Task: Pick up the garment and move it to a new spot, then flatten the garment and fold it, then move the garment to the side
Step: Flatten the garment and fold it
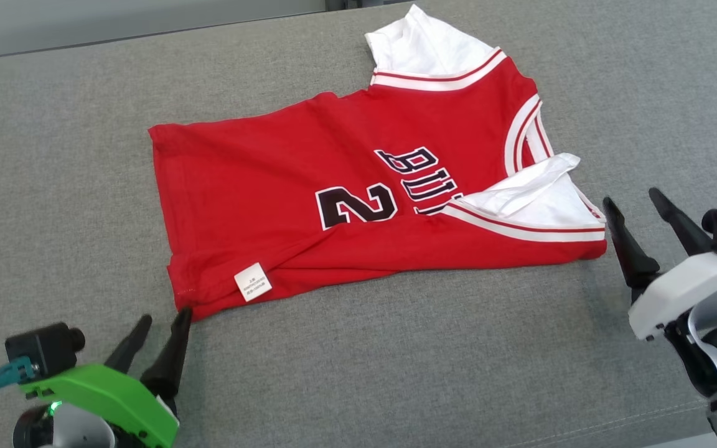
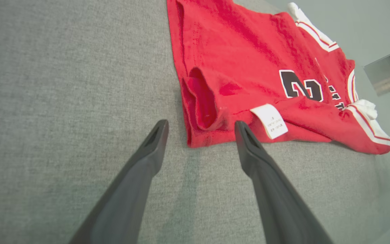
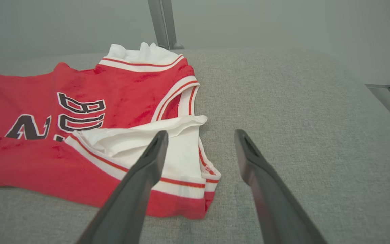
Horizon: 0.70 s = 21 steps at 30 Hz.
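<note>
Left gripper open, empty, at a hem corner of the jersey; right gripper open beside the crumpled white sleeve. We judge that crumple could skew our next fold.

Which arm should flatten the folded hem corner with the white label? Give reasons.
Left. The left gripper stands open right at that corner of the jersey; the right gripper is at the shoulder end.

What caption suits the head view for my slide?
Red-and-white basketball jersey lying rumpled on grey fabric surface, open left hand at its hem corner, open right hand beside its shoulder.
</note>
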{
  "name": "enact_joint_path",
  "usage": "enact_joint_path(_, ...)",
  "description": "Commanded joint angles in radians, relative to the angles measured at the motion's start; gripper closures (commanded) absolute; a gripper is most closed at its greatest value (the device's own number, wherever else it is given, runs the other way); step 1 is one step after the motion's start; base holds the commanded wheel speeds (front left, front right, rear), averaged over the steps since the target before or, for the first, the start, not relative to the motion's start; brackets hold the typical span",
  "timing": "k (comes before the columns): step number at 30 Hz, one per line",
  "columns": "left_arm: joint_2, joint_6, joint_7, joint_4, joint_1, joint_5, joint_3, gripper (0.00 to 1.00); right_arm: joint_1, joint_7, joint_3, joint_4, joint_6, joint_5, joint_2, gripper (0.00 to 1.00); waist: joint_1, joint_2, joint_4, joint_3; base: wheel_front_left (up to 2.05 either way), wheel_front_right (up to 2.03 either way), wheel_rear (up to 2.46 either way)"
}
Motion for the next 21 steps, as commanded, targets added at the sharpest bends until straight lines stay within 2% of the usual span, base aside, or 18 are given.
enact_joint_path(1, 0.026, -0.008, 0.015, -0.014, 0.033, -0.009, -0.006, 0.00, 0.031, 0.029, -0.002, -0.029, 0.000, -0.007, -0.019, 0.00, 0.0001, 0.0000, -0.010, 0.006, 0.00, 0.00, 0.00)
enact_joint_path(4, 0.053, -0.015, 0.038, -0.030, 0.075, -0.019, -0.017, 0.00, 0.074, 0.083, -0.018, -0.073, 0.000, -0.015, -0.041, 0.00, 0.0001, 0.0000, -0.015, 0.027, 0.00, 0.00, 0.00)
enact_joint_path(11, 0.049, -0.024, 0.051, 0.000, 0.029, -0.027, -0.008, 0.00, 0.088, 0.181, -0.043, -0.106, 0.000, -0.070, -0.025, 0.00, 0.0001, 0.0000, -0.008, 0.075, 0.00, 0.00, 0.00)
enact_joint_path(21, 0.041, -0.045, 0.055, 0.015, -0.006, -0.024, -0.016, 0.00, 0.081, 0.228, -0.040, -0.106, 0.000, -0.083, -0.010, 0.00, 0.0001, 0.0000, -0.014, 0.087, 0.00, 0.00, 0.00)
